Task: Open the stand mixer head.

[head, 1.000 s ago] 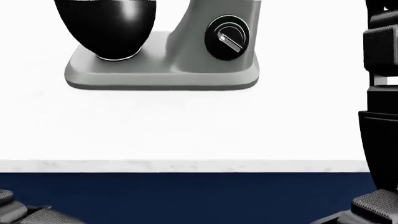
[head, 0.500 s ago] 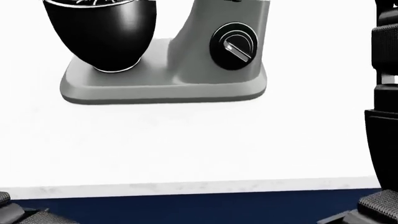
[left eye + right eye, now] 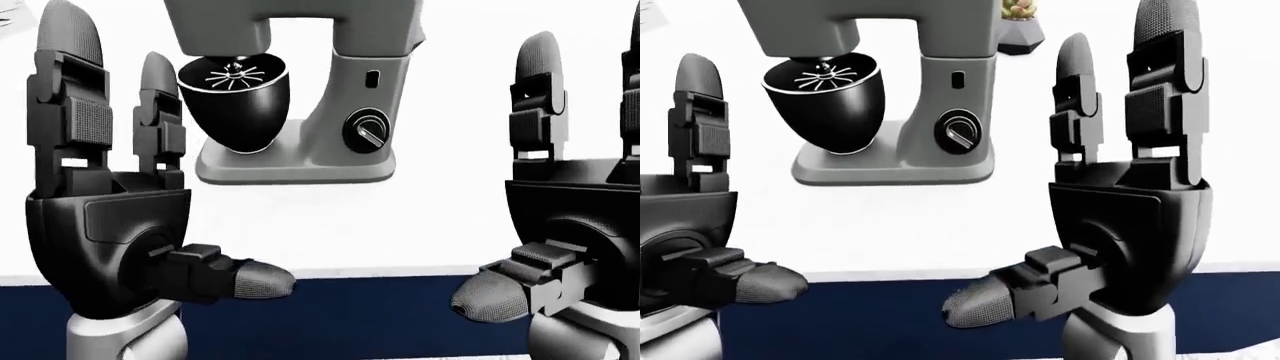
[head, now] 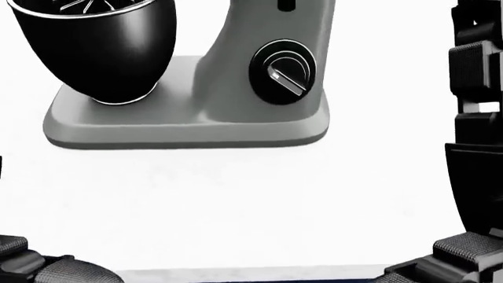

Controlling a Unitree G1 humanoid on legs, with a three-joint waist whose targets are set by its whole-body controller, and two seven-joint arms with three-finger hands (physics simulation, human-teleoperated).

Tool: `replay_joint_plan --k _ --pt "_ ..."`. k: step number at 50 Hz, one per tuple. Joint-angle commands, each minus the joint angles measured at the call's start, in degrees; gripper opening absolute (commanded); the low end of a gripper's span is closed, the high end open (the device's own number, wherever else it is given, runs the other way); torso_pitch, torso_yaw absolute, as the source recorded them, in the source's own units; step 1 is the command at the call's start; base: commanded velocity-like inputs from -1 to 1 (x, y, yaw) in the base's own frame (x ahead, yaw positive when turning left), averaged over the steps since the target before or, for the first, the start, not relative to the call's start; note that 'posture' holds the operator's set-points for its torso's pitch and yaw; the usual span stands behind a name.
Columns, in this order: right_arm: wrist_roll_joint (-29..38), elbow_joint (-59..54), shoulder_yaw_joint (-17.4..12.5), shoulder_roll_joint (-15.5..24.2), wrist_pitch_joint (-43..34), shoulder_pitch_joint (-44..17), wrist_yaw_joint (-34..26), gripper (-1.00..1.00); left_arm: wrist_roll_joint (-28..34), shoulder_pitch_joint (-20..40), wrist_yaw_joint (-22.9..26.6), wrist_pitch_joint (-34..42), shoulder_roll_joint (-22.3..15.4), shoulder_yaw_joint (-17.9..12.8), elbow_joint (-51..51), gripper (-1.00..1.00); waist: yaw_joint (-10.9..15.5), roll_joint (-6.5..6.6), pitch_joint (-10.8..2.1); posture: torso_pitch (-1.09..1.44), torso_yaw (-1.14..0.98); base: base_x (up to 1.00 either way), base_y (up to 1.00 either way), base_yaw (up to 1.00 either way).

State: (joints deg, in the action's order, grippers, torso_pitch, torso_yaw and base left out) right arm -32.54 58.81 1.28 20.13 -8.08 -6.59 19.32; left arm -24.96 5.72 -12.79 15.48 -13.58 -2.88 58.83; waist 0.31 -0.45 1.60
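Observation:
A grey stand mixer [image 3: 330, 142] stands on the white counter [image 3: 400, 217], its head [image 3: 290, 19] down over a black bowl [image 3: 235, 101] with a whisk inside. A black dial [image 4: 283, 71] sits on its column. My left hand [image 3: 110, 202] is open, fingers upright, at the left of the left-eye view, short of the mixer. My right hand [image 3: 1120, 195] is open, fingers upright, at the right of the right-eye view, short of the mixer too. Neither touches it.
The counter's edge [image 3: 350, 271] runs above a dark blue cabinet face [image 3: 370, 315]. A small dark pot with something yellow in it [image 3: 1020, 26] stands beyond the mixer at the top of the right-eye view.
The whole head view has shifted: the mixer looks larger and lower, and the counter edge has dropped to the bottom. The camera has moved closer.

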Motion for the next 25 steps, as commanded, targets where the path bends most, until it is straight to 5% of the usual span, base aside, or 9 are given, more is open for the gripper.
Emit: replay_joint_plan --k 1,12,25 --pt "0.1 1.2 -0.4 0.3 1.2 -0.6 -0.3 1.0 0.5 0.6 0.2 -1.3 -0.3 -0.4 1.2 1.0 0.0 -0.16 -0.82 0.0 0.0 0.0 0.0 0.0" --pt "0.0 1.2 -0.6 0.1 0.9 -0.6 -0.5 1.0 2.9 1.0 1.9 1.0 0.9 -0.4 1.2 1.0 0.2 -0.5 -1.99 -0.07 0.0 0.0 0.0 0.0" --pt "-0.5 1.2 -0.1 0.7 1.1 -0.5 0.0 1.0 2.6 0.7 1.4 0.3 0.1 0.3 1.2 1.0 0.5 -0.53 -6.95 -0.2 0.0 0.0 0.0 0.0"
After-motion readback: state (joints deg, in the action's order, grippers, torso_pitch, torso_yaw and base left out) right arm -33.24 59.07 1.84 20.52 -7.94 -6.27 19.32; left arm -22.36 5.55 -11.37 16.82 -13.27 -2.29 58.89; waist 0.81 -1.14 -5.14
